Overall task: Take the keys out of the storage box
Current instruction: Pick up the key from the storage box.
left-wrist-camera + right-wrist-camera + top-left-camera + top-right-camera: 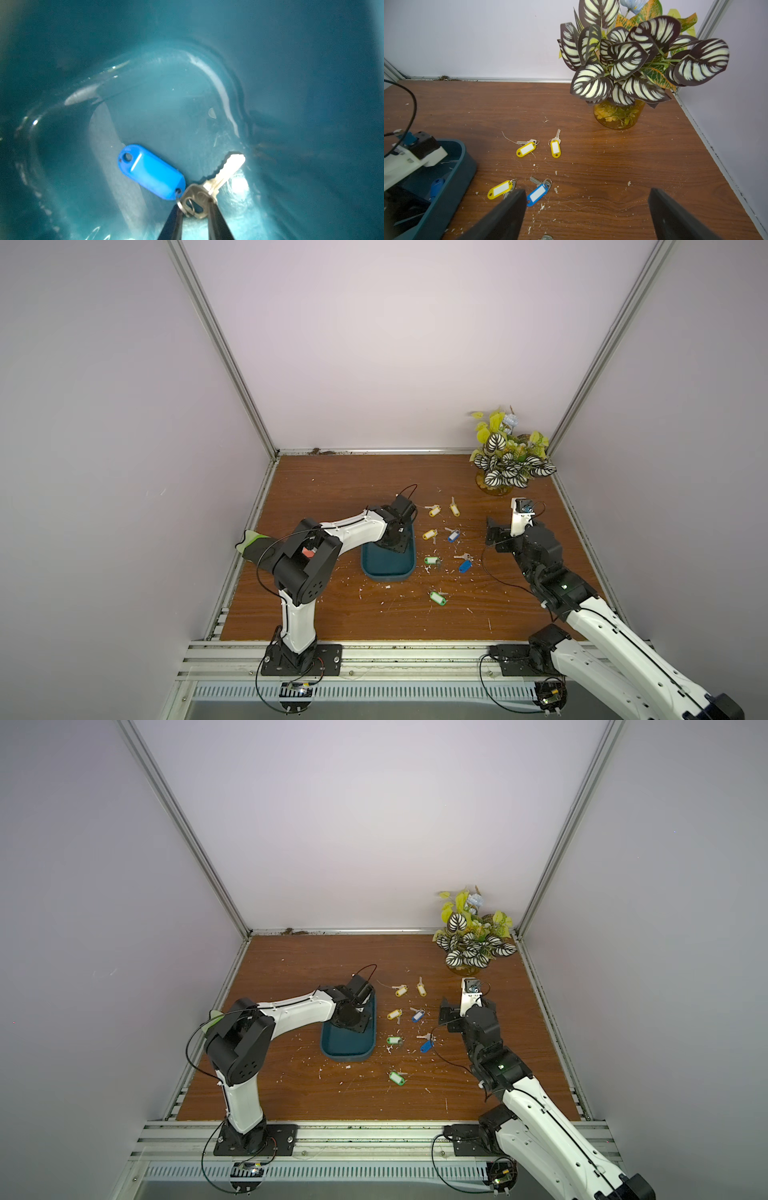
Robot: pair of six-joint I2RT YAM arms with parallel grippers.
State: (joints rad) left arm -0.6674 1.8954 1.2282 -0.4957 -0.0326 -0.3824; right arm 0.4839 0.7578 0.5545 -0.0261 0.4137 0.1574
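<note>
The dark teal storage box (388,572) (349,1052) lies left of the table's centre, with my left wrist reaching down into its far end. Inside it, on the box floor (166,108), lies one key (226,170) ringed to a blue tag (150,172). My left gripper (195,204) is still part open at that key's head, one fingertip on each side. Several other keys lie on the wood right of the box, among them a yellow-tagged one (434,511) (526,149), a blue-tagged one (453,536) (537,193) and a green-tagged one (437,598). My right gripper (586,193) (498,537) hovers open and holds nothing, right of those keys.
A potted plant (509,456) (633,62) with striped leaves stands in the back right corner. White crumbs and scraps litter the brown wooden table (332,614). Pale walls with metal rails close in the left, back and right sides.
</note>
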